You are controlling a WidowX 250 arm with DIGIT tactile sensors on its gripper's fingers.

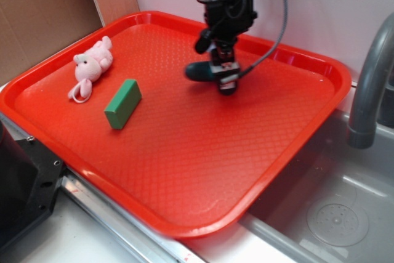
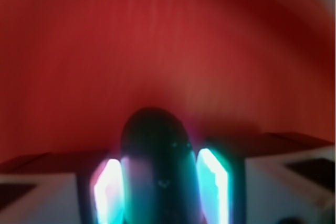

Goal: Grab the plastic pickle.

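Observation:
The plastic pickle is very dark green and sausage-shaped, and sits at the back middle of the red tray. My gripper is shut on its right end, low over the tray; its left end sticks out to the left. In the wrist view the pickle fills the gap between my two glowing fingers, which press on both its sides. Whether the pickle still touches the tray I cannot tell.
A lighter green rectangular block lies on the tray's left half. A pink plush animal lies at the far left. A grey faucet and sink are to the right, and a cardboard wall at back left.

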